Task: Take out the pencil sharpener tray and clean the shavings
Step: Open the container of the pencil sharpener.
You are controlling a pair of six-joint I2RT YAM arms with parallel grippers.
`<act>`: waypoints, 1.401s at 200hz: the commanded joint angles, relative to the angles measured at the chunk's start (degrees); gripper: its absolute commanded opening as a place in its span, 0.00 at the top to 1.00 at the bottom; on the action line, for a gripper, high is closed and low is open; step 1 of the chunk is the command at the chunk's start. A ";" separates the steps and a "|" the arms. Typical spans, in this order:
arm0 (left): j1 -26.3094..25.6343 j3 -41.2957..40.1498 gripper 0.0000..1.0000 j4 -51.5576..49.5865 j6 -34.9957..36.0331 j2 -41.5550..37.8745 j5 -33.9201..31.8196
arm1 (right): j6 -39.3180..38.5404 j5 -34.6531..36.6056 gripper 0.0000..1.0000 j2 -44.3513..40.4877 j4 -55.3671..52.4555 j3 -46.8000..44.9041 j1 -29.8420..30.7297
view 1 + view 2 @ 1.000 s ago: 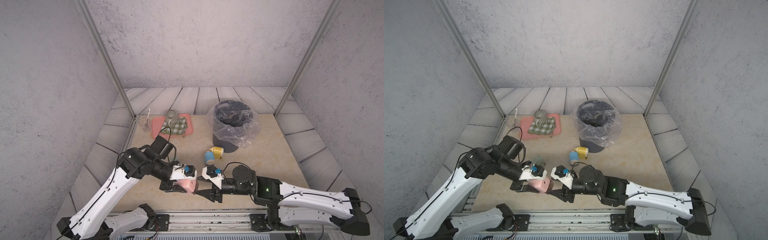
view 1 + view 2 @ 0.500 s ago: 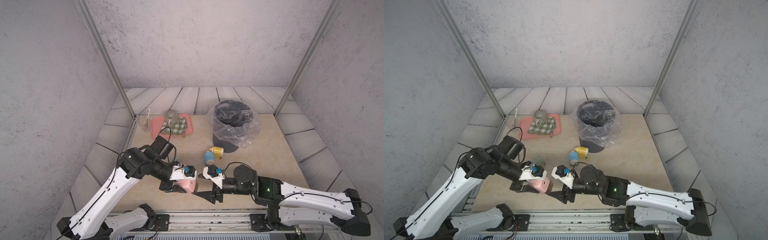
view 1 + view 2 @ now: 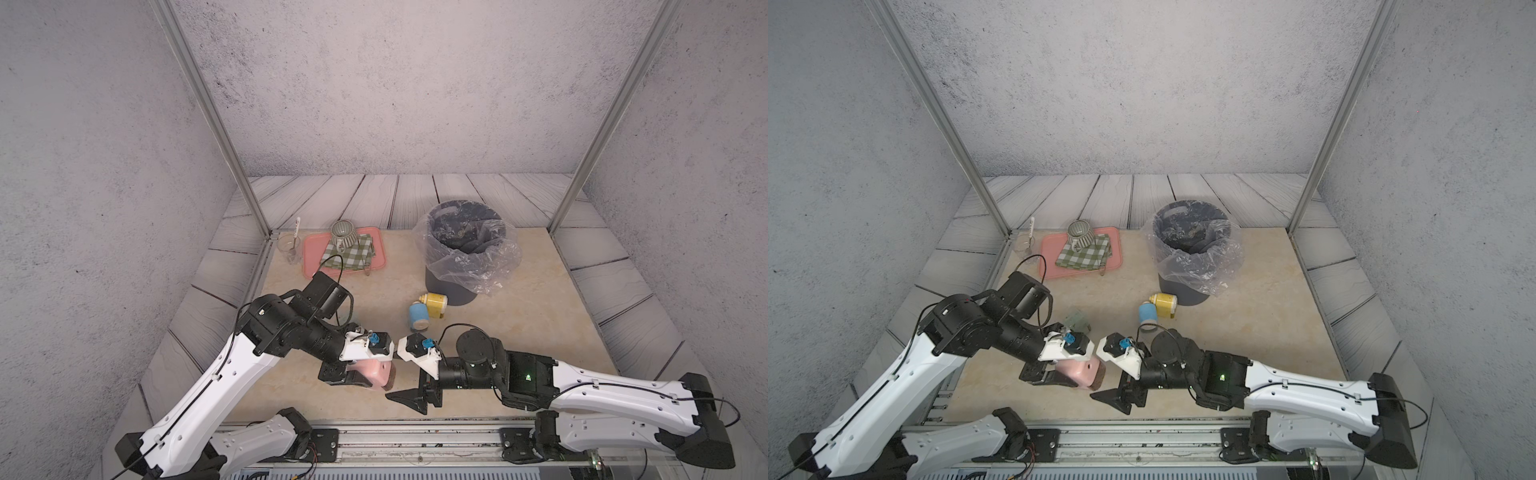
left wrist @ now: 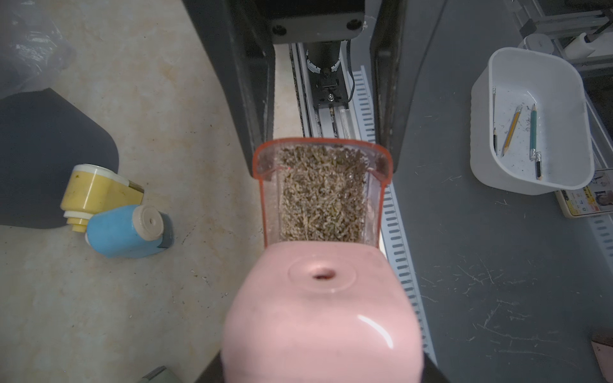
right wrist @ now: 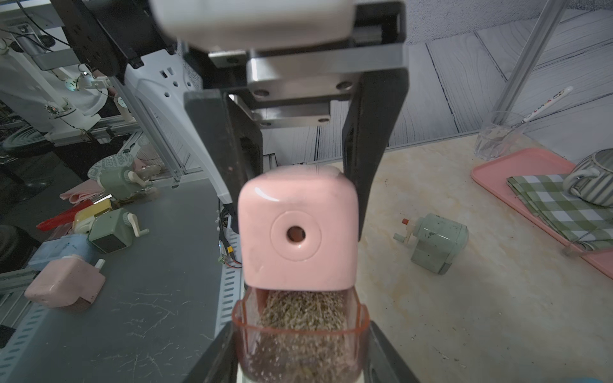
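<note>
- In both top views, a pink, rounded-box plastic pencil sharpener (image 3: pixel 374 371) (image 3: pixel 1077 370) is held low over the beige stone-look counter (image 3: pixel 519 332), clamped in the left claw (image 3: pixel 359 376) (image 3: pixel 1059 376).
- Its clear, red-tinted shavings tray (image 3: pixel 389 376) (image 3: pixel 1098 376) sticks partly out of the sharpener's end that faces the right arm.
- The right claw (image 3: pixel 400 380) (image 3: pixel 1106 380) meets that end with its jaws spread wide. One dark finger reaches out on the sharpener's near side.
- Behind the sharpener and to its right, a blue barrel-shaped sharpener (image 3: pixel 417 316) lies touching a yellow one (image 3: pixel 434 299).
- Farther from the sharpener that way stands a dark grey bin with a clear plastic liner (image 3: pixel 451 286).
- Well behind the sharpener, a salmon serving tray (image 3: pixel 311 257) carries a green checked cloth (image 3: pixel 349 253) and a striped mug (image 3: pixel 343 235).
- In the left wrist view, the sharpener (image 4: pixel 318 315) fills the foreground with its pencil hole facing the camera.
- The shavings tray (image 4: pixel 323 192) juts from its far end, packed with brown shavings (image 4: pixel 321 199).
- The right claw's fingers (image 4: pixel 252 99) stand on either side of the tray's outer end. Whether they touch it I cannot tell.
- In the right wrist view, the left claw's fingers (image 5: pixel 368 139) grip the sharpener (image 5: pixel 298 228) on two opposite sides.
- The shavings tray (image 5: pixel 300 335) slides out toward the camera, about half withdrawn.
- A pale green crank sharpener (image 5: pixel 434 242) sits on the counter near the pink sharpener.
</note>
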 commanded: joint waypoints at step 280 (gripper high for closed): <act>-0.86 -0.12 1.00 2.12 -2.05 -2.05 3.37 | 0.27 0.03 0.27 -0.41 0.99 0.32 0.16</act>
